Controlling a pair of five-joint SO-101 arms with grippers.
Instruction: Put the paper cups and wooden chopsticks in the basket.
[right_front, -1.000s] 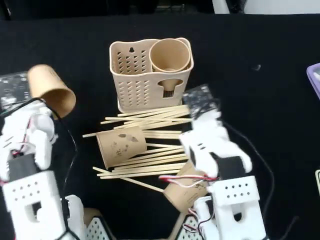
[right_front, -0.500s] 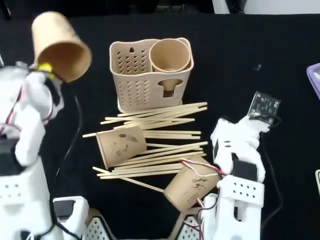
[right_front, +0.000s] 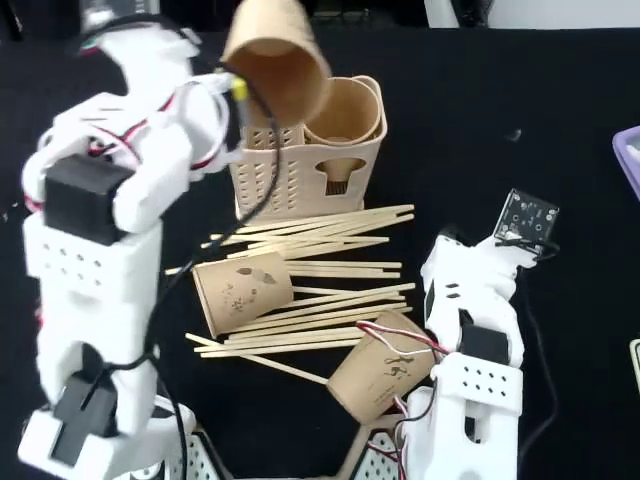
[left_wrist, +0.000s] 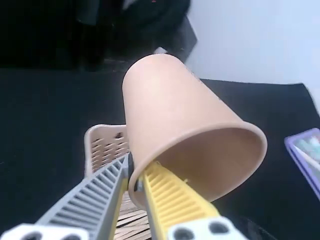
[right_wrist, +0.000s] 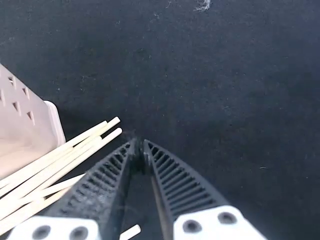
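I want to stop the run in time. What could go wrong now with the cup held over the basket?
The left gripper pinches the held cup only at its rim, so it may slip. The cup hangs tilted over the basket; on release it might hit the rim or the cup inside and fall out.

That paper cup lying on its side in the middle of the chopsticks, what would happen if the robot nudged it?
Lying on its side, the paper cup would probably roll, curving because it tapers. It rests on loose chopsticks, so they would likely shift too. Its thin paper walls look light and may dent under a firm squeeze.
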